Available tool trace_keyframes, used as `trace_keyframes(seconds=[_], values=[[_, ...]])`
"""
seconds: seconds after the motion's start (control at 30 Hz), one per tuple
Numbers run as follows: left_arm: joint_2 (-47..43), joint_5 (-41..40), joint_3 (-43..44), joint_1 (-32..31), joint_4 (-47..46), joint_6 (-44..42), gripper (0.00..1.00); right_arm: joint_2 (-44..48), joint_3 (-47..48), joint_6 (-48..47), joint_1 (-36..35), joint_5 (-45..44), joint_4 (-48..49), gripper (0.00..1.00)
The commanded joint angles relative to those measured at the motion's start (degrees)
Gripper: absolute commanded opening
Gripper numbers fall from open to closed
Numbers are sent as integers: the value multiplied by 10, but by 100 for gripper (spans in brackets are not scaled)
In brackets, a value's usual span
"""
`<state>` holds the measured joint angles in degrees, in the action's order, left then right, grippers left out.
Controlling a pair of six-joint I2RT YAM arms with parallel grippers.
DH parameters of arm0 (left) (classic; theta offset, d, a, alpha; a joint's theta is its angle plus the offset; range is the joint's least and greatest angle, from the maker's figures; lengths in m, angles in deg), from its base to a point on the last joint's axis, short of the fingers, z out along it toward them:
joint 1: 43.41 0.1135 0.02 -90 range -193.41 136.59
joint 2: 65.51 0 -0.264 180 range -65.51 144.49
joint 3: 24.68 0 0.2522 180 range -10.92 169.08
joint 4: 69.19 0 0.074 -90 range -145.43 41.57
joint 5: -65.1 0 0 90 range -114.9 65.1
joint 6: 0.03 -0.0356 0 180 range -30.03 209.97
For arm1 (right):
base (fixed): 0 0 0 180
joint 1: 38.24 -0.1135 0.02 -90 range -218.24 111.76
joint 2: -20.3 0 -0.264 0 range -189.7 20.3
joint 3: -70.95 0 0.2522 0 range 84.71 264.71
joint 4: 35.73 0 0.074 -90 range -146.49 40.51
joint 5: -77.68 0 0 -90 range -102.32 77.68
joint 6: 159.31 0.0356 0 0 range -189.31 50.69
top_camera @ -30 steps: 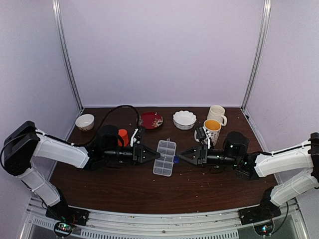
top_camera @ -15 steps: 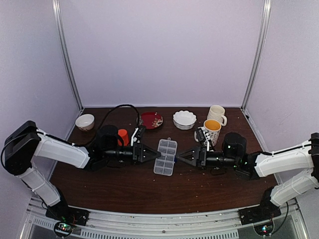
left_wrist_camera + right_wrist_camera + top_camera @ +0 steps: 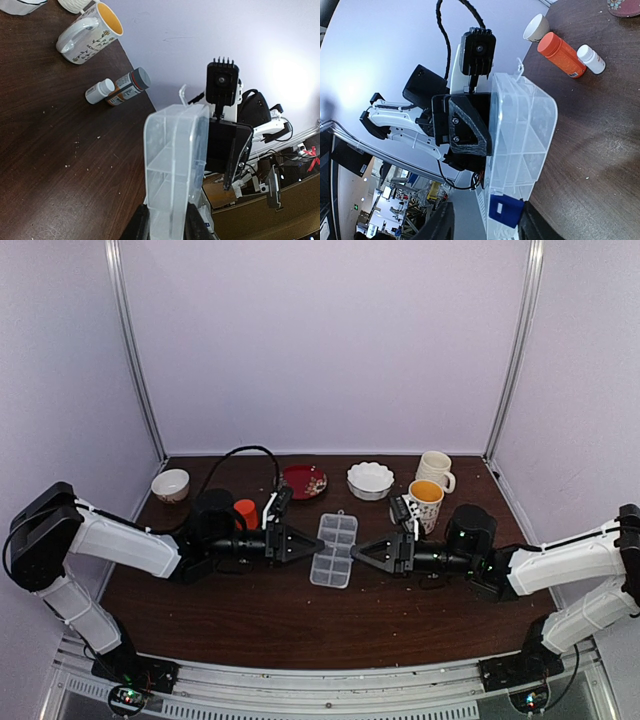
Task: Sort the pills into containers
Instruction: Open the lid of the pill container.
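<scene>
The clear pill box point(image 3: 333, 550) with its two rows of containers sits mid-table between both arms. My left gripper point(image 3: 312, 543) is shut on its left edge; in the left wrist view the box point(image 3: 175, 160) stands edge-on between my fingers point(image 3: 137, 224), and its cells look empty. My right gripper point(image 3: 357, 550) is open and straddles the right edge by the blue latch point(image 3: 505, 210). One finger point(image 3: 442, 222) stands apart from the box point(image 3: 520, 130). Tiny whitish bits point(image 3: 76, 144), seemingly pills, are scattered on the dark table point(image 3: 230, 615).
An orange bottle point(image 3: 246, 512) and a small white bottle point(image 3: 591, 58) stand behind my left gripper. An amber bottle point(image 3: 129, 86) stands by another white bottle point(image 3: 99, 91). Along the back are a yellow-lined mug point(image 3: 425, 500), white mug point(image 3: 434, 469), scalloped bowl point(image 3: 370, 480), red plate point(image 3: 303, 481) and small bowl point(image 3: 170, 484).
The pill box and my left gripper have shifted slightly toward the far side, the box turning a little. My right gripper has opened wider at the box's right edge.
</scene>
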<state>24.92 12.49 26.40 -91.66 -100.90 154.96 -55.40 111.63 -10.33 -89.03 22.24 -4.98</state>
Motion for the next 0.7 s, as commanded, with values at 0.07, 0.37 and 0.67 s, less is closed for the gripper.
trace_keyframes(seconds=[0.07,0.37,0.67], values=[[0,-3,12,2,-4,-11,12,8,1,8,-4,4,39,34],[-15,-15,10,2,27,-27,12,8,1,4,-4,-6,22,18],[-17,-18,8,2,33,-30,12,14,2,-1,-4,-8,11,5]])
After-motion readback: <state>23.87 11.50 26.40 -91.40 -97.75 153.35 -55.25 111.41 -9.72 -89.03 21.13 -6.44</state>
